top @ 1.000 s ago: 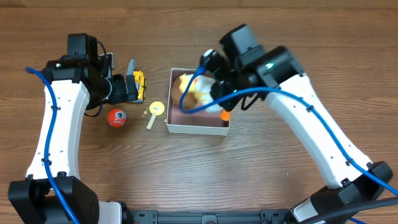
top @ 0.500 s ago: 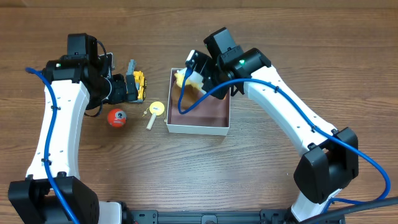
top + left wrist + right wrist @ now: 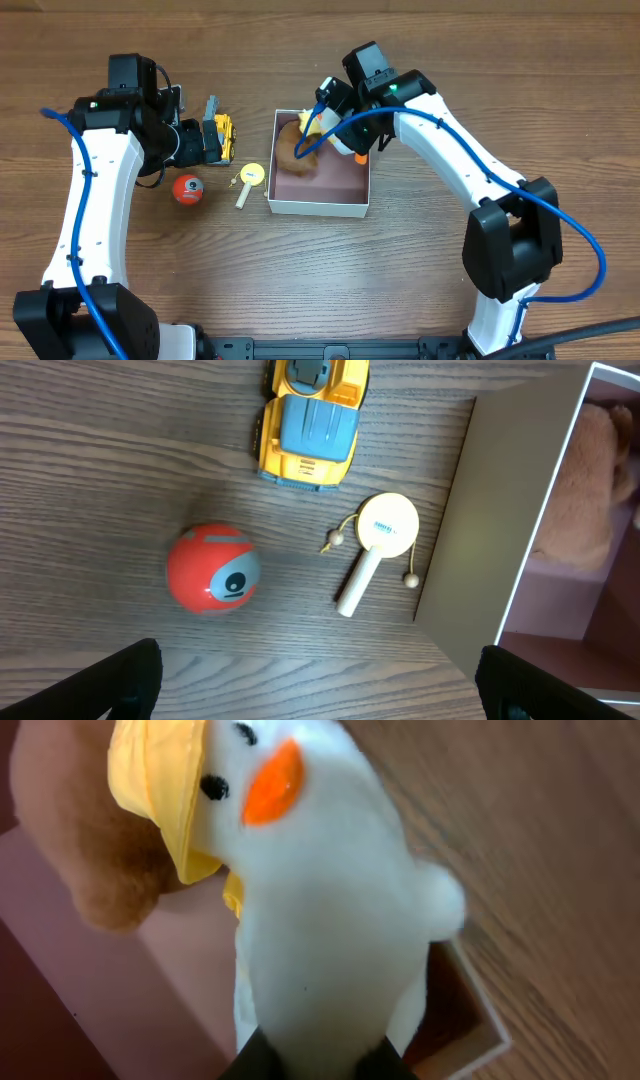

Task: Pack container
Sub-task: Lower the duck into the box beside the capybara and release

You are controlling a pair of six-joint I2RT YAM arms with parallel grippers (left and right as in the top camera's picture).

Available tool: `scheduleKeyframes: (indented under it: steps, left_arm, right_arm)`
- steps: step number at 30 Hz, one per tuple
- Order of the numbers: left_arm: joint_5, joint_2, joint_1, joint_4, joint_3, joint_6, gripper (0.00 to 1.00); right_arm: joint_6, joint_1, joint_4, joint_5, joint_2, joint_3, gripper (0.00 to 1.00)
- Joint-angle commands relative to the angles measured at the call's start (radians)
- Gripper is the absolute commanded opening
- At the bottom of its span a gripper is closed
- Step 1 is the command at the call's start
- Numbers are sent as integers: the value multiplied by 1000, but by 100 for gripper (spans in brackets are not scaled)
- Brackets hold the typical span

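Moved since earlier: the right claw [image 3: 338,138] has been carried from the far left corner of the container [image 3: 318,208] to its far right side, and the plush duck [image 3: 347,146] has been taken with it. A brown plush toy [image 3: 293,150] is thereby uncovered. The left claw [image 3: 205,140] has not been shifted.
Container: a white-walled square box with a pink bottom, set on the wooden worktop [image 3: 300,280] near the middle, between the 2 arms.
Right claw: closed on the plush duck, which is pinched at its lower end by both fingers in the wrist view.
Plush duck: white, with a yellow hat and an orange beak. It is held over the right part of the container, close to the right wall. Whether the bottom is touched cannot be told.
Brown plush toy: laid inside the container, against its far left part, just beside the duck's hat.
Left claw: spread wide with nothing between its fingers, held over the worktop left of the container.
Toy truck [image 3: 310,420]: yellow with a blue cab, set left of the container, well clear of its wall.
Red ball [image 3: 213,568]: marked with 1 eye, placed nearer than the truck.
Rattle drum [image 3: 375,545]: yellow, with a pale handle, laid just beside the container's left wall.
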Motion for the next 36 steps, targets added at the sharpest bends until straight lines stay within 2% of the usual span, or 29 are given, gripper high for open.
scheduleKeyframes:
  steps: [1,5,7,9,10,11,12,14,20,24,27,28,29,30,31,36]
  left_arm:
    - [9,4,5,-2,23,15,100]
    - [9,4,5,-2,23,15,100]
    - [9,4,5,-2,23,15,100]
    - [9,4,5,-2,23,15,100]
    - [9,4,5,-2,23,15,100]
    - [9,4,5,-2,23,15,100]
    - [9,4,5,-2,23,15,100]
    - [9,4,5,-2,23,15,100]
    - [9,4,5,-2,23,15,100]
    - [9,4,5,-2,23,15,100]
    - [9,4,5,-2,23,15,100]
    - [9,4,5,-2,23,15,100]
    - [9,4,5,-2,23,15,100]
    - [9,4,5,-2,23,15,100]
    - [9,4,5,-2,23,16,100]
    - [9,4,5,-2,23,15,100]
  right_arm:
    - [16,3,-13,-9,60,-2,4]
    - [16,3,-13,-9,75,-5,5]
    - [16,3,-14,-9,75,-5,12]
    - [17,3,-21,-9,75,-5,15]
    - [16,3,-25,-8,75,-5,22]
    - [17,4,-28,-8,74,-5,39]
    - [24,4,-32,1,74,-2,100]
    - [89,7,-48,53,72,17,100]
    - [115,29,-141,63,33,124,100]
    - [234,30,-145,51,-14,184,100]
    - [312,30,-156,-30,-42,188,100]
    - [322,30,-157,-35,-44,188,96]
    - [346,30,-156,-36,-44,188,72]
    - [445,29,-150,-36,-42,187,34]
    - [531,29,-145,-37,-42,187,5]
    - [644,39,-116,-63,-23,179,4]
